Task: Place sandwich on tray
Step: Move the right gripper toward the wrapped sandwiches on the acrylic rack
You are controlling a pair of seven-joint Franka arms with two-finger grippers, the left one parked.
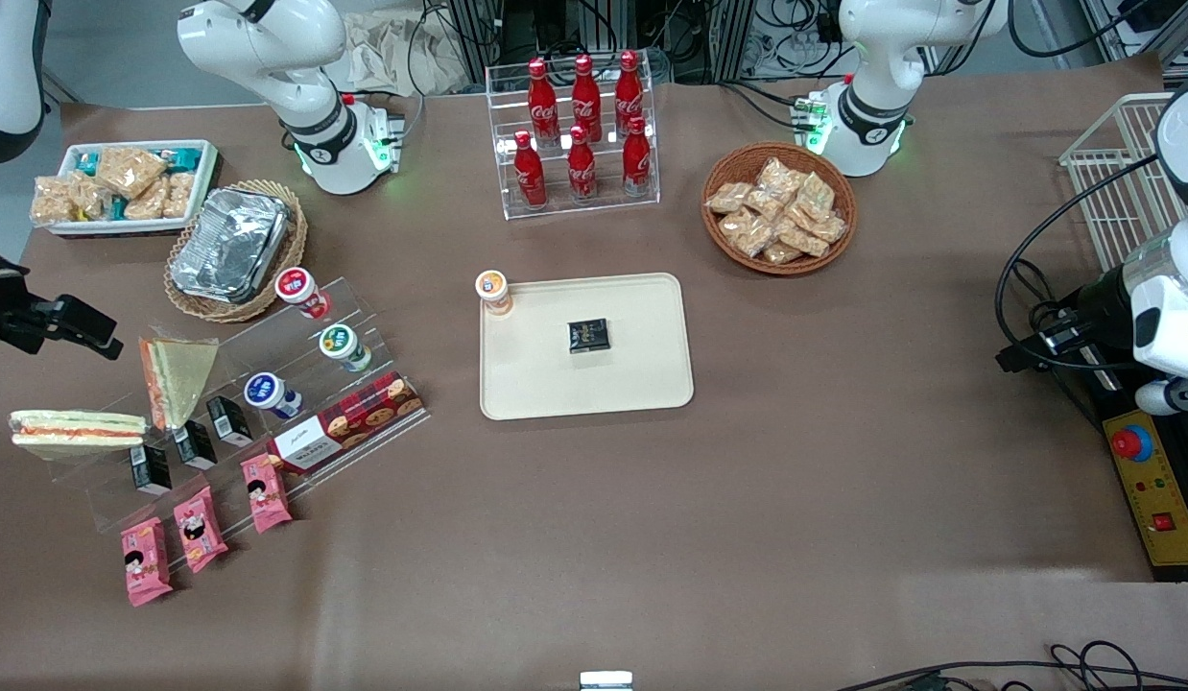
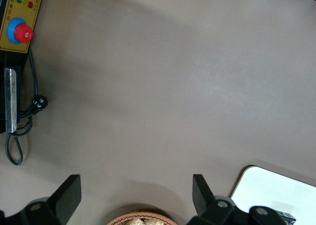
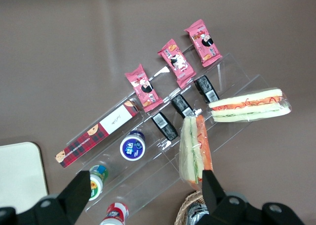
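Coca-Cola bottles [image 1: 582, 130] racked, gripper [image 3: 143, 195] open above sandwich [image 3: 248, 105]

The sandwich [image 1: 76, 429] sits in clear, glossy film, its bread soft and matt beneath. The tray [image 1: 642, 384] looks like smooth cream plastic with a dull sheen. The table [image 1: 748, 499] wears a matt brown cloth-like cover, faintly creased. At the left of the front view, the stepped stand [image 1: 297, 384] is clear glossy acrylic, and the foil container [image 1: 231, 242] is crinkled shiny metal in a rough woven basket [image 1: 273, 288]. The pink packets [image 1: 199, 528] are glossy wrappers. The gripper [image 3: 143, 198], above the stand, has matt black fingers [image 3: 79, 190] set wide apart.
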